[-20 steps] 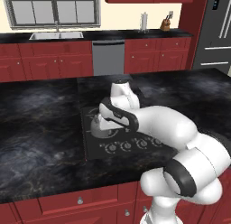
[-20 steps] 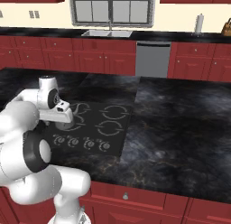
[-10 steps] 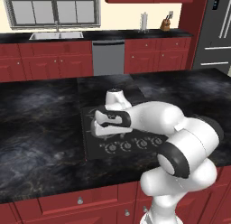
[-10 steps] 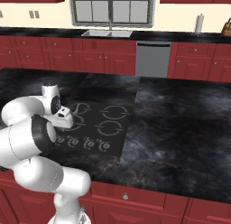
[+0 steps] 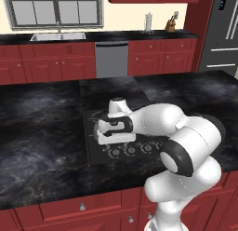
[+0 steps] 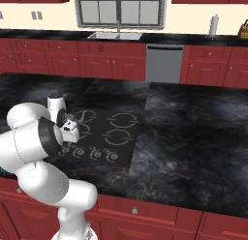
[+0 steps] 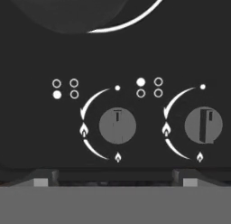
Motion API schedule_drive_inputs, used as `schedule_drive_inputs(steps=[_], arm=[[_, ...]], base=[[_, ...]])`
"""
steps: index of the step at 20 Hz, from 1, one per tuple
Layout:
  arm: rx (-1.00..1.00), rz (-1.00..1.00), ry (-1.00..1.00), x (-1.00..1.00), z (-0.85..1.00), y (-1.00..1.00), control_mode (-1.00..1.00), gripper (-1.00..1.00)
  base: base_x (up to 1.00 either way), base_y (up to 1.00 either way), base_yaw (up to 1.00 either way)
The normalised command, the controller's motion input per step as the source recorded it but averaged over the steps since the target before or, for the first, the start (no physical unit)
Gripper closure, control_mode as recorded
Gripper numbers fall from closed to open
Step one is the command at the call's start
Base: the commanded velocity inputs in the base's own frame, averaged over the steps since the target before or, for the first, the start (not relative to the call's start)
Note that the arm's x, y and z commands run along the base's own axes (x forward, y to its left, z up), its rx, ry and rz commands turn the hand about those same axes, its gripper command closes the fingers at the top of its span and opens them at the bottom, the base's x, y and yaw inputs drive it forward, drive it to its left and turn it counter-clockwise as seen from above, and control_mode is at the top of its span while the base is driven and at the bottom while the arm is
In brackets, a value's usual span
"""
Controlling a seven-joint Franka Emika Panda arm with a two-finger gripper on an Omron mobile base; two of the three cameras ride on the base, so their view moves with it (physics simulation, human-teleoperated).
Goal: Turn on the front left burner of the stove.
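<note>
Fingers spread open, apart, just above left knob on stove

black glass stove set in counter, front left burner unlit

Arm stretched low over the stove

The white arm reaches from the lower right across to the black glass cooktop set in the dark marbled countertop, its hand lying close above the panel's left half. The gripper sits at the hand's far left end; its jaws are wide apart. Just below the hand runs a row of small white-ringed knobs. Thin white burner lines peek out behind the hand. Well beyond it stand red cabinets, a dishwasher and a sink under the window.
</note>
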Motion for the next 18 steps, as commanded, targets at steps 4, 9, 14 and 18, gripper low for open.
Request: schedule_drive_inputs(steps=[4, 9, 14, 18], arm=[[0.00, -0.02, 0.00, 0.00, -0.23, 0.00, -1.00, -1.00], [0.00, -0.02, 0.00, 0.02, -0.20, 0.00, -1.00, -1.00], [0.00, -0.03, 0.02, 0.14, -0.17, 0.00, -1.00, -1.00], [0.00, -0.03, 0.00, 0.23, -0.15, 0.00, -1.00, -1.00]], base=[[0.00, 0.00, 0.00], [0.00, 0.00, 0.00], [0.00, 0.00, 0.00], [0.00, 0.00, 0.00]])
